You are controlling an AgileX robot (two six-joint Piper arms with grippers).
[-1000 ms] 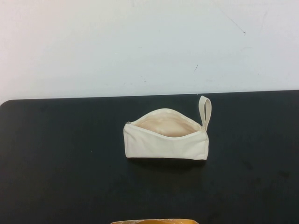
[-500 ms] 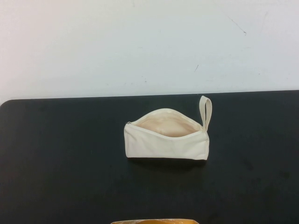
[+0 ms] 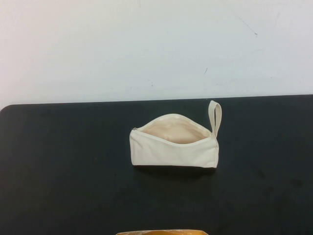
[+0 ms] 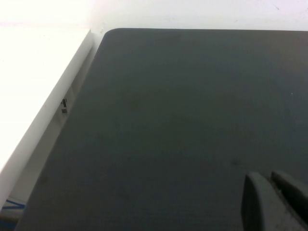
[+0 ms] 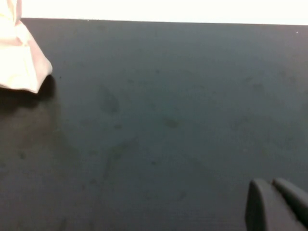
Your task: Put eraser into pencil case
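Observation:
The cream-white pencil case (image 3: 173, 143) stands in the middle of the black table (image 3: 63, 161). Its zip is open, the pale beige lining (image 3: 171, 131) shows, and its loop strap (image 3: 215, 116) points to the far right. A corner of it also shows in the right wrist view (image 5: 19, 62). The eraser is not in view. My left gripper (image 4: 269, 179) is shut and empty over bare table near the left edge. My right gripper (image 5: 270, 184) is shut and empty over bare table to the right of the pencil case. Neither arm shows in the high view.
A white wall (image 3: 156, 44) rises behind the table's far edge. A white surface (image 4: 38, 72) borders the table's rounded left corner. A yellow-orange strip (image 3: 161, 232) sits at the near edge of the high view; I cannot tell what it is.

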